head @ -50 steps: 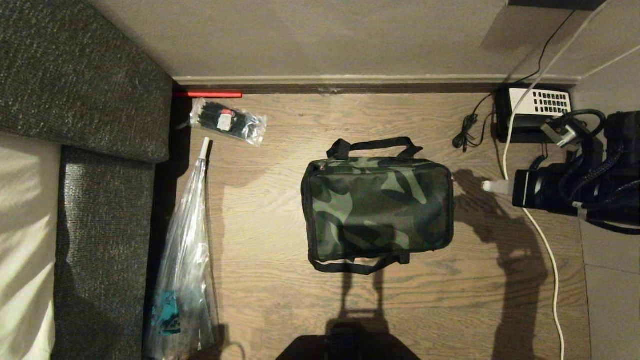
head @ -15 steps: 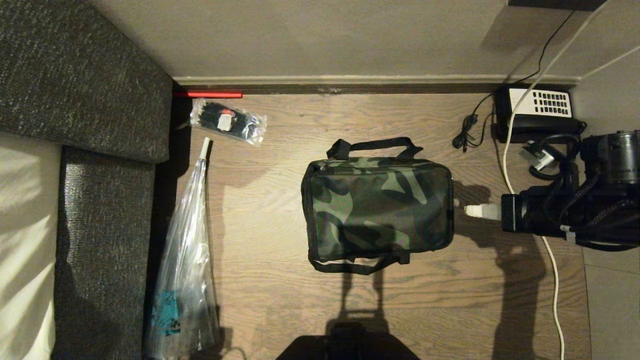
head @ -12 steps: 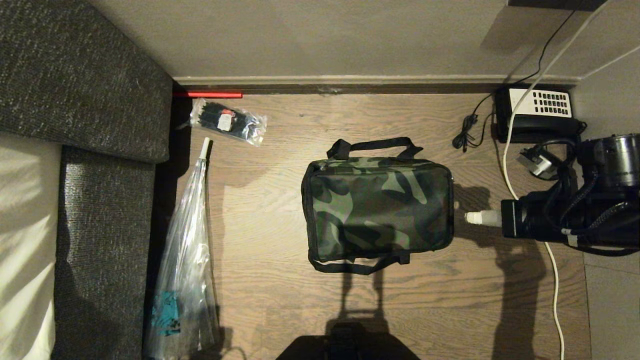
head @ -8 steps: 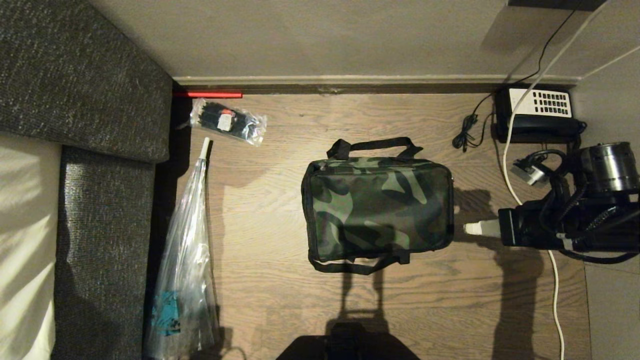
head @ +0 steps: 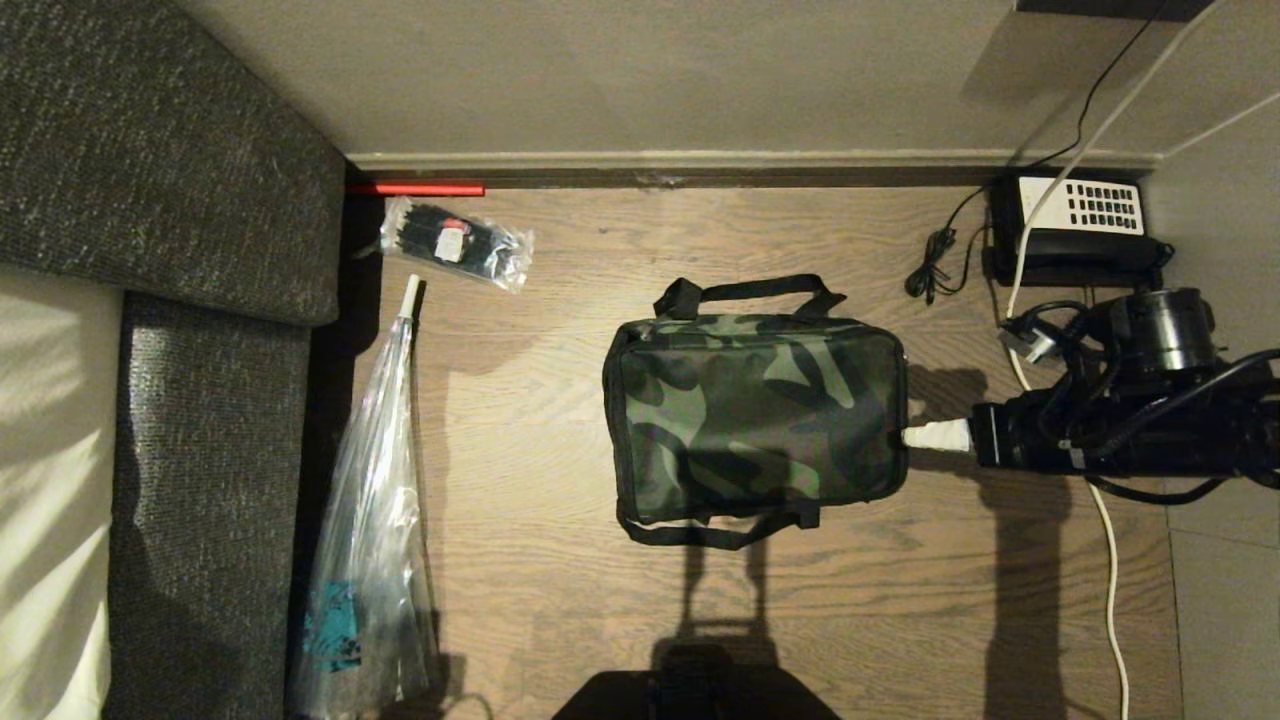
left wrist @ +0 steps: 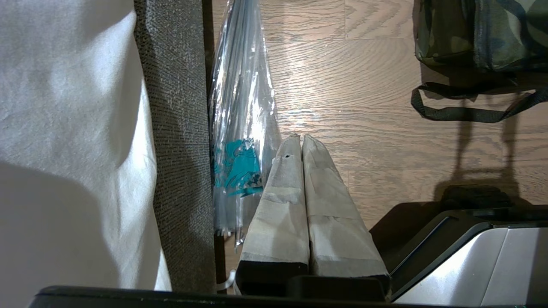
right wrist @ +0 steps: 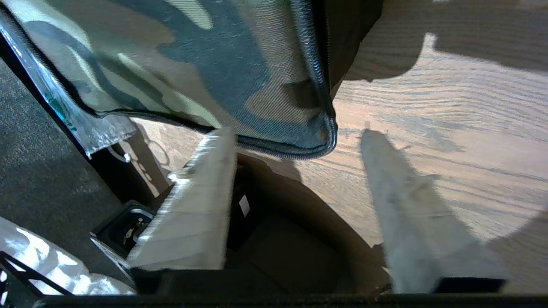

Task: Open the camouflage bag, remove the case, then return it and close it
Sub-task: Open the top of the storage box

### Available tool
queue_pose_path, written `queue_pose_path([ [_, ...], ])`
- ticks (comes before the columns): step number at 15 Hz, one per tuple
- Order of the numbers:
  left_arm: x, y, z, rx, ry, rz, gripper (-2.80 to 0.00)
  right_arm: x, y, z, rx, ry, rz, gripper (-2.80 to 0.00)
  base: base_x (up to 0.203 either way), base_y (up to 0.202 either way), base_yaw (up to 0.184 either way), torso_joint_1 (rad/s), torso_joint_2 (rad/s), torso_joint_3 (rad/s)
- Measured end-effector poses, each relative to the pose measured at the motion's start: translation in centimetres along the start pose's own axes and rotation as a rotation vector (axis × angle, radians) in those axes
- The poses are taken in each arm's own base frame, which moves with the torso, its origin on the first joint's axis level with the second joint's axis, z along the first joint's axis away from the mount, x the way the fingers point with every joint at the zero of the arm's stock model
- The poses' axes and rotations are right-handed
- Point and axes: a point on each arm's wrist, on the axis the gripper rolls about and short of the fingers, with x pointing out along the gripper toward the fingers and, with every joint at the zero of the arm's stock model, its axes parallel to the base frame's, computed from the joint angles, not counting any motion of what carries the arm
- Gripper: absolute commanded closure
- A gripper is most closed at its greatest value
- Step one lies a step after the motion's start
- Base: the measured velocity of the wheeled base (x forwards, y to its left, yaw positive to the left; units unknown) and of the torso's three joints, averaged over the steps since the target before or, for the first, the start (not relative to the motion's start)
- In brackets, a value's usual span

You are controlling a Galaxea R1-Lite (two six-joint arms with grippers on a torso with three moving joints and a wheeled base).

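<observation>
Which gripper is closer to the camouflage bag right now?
The right gripper: its tips are at the camouflage bag's right end. The left gripper hangs off its near-left corner.

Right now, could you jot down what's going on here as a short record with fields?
Bag: camouflage, zipped shut, on the wooden floor
Case: not visible
Right tool: open, at the bag's right end, by its corner
Left tool: shut, parked high beside the sofa
Nearby: long clear plastic bag, small packet, telephone by the wall
Stage: opening not yet begun
</observation>
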Motion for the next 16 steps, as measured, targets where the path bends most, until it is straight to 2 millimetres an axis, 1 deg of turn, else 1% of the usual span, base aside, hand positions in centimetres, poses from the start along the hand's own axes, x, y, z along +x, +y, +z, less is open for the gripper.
queue_pose_path([
  [6, 0.0, 0.0, 0.0, 0.0, 0.0, 0.001, 0.0, 2.2, -1.4, -0.2, 0.033, 0.019, 0.025, -2.8, 0.0, 0.0, 0.0, 0.0, 0.0, 0.0],
  [8, 0.0, 0.0, 0.0, 0.0, 0.0, 0.0, 0.0, 2.6, -1.3, -0.2, 0.089, 0.032, 0.081, -2.8, 0.0, 0.0, 0.0, 0.0, 0.0, 0.0],
  [11, 0.0, 0.0, 0.0, 0.0, -0.001, 0.001, 0.0, 3.1, -0.8, -0.1, 0.115, 0.043, 0.11, -2.8, 0.0, 0.0, 0.0, 0.0, 0.0, 0.0],
  [16, 0.0, 0.0, 0.0, 0.0, 0.001, 0.0, 0.0, 4.5, -0.5, 0.5, 0.104, -0.011, 0.136, -2.8, 0.0, 0.0, 0.0, 0.0, 0.0, 0.0],
])
